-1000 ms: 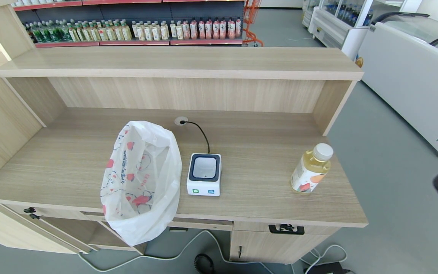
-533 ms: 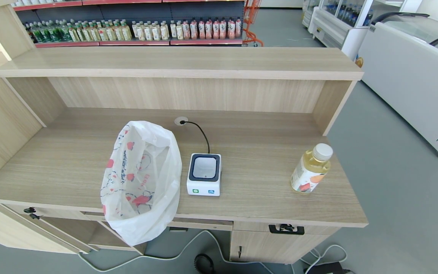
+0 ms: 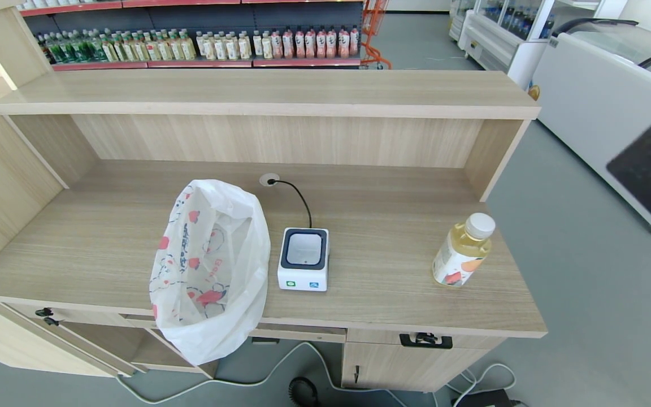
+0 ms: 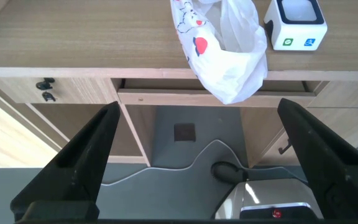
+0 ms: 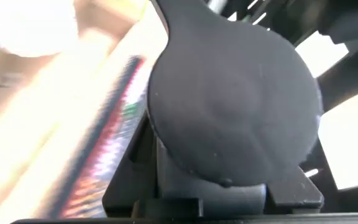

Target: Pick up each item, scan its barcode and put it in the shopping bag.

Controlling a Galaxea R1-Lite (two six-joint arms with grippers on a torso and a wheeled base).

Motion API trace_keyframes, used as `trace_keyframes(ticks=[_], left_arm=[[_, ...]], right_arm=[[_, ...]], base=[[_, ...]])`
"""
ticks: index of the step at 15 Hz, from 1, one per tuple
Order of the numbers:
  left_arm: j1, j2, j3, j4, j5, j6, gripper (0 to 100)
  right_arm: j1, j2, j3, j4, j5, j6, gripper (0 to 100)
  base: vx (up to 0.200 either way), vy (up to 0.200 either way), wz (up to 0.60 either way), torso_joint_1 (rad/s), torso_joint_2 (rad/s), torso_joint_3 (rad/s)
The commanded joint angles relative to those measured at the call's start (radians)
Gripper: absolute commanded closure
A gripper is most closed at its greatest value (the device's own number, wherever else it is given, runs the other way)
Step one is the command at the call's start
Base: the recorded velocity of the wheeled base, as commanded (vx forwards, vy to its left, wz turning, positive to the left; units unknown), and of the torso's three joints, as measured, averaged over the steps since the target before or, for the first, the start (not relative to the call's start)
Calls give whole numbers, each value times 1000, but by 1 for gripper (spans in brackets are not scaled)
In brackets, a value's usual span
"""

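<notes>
The left gripper (image 4: 197, 107) hung spread and empty below the front edge of the light wooden tabletop (image 3: 393, 226). The right arm (image 3: 650, 175), whose gripper held a dark object, was nearer the clear plastic bottle of yellow drink (image 3: 463, 250). The bottle stood upright at the tabletop's right end, to that arm's left.

The counter (image 3: 382, 237) is pale wood-grain board with a smooth, matt face. The shopping bag (image 3: 207, 271) is thin, crinkled white plastic, slightly see-through. The scanner (image 3: 303, 277) is smooth white plastic around a glossy window (image 3: 304, 249). The bottle (image 3: 462, 251) is clear, glossy plastic with a white cap (image 3: 480, 225). The left gripper (image 4: 199, 109) has matt black fingers (image 4: 82, 165).
</notes>
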Motion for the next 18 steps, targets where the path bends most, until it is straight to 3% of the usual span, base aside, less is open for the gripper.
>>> trace_keyframes(ticks=[1,3,4,6,8,10,12,13,15,18], left_arm=[[0,0,0,0,0,0,0],[0,0,0,0,0,0,0],[0,0,0,0,0,0,0],[0,0,0,-1,0,0,0],[0,0,0,-1,0,0,0],[0,0,0,0,0,0,0],[0,0,0,0,0,0,0],[0,0,0,0,0,0,0],[0,0,0,0,0,0,0],[0,0,0,0,0,0,0]], right_arm=[[-365,-52,-69,244,-131,546,100],[-427,-54,-189,471,-126,779,100],[-431,-51,-207,502,-117,856,100],[-425,-43,-256,503,21,1308,100],[-390,-29,-247,499,56,1670,100],[-388,-8,-235,407,58,2186,100],[-390,54,-107,78,58,2663,100],[-388,104,-11,-138,56,2787,100],[-387,190,110,-400,25,2903,100],[-333,189,150,-380,-37,2905,100]], base=[[0,0,0,0,0,0],[0,0,0,0,0,0],[0,0,0,0,0,0],[0,0,0,0,0,0],[0,0,0,0,0,0],[0,0,0,0,0,0],[0,0,0,0,0,0],[0,0,0,0,0,0],[0,0,0,0,0,0],[0,0,0,0,0,0]])
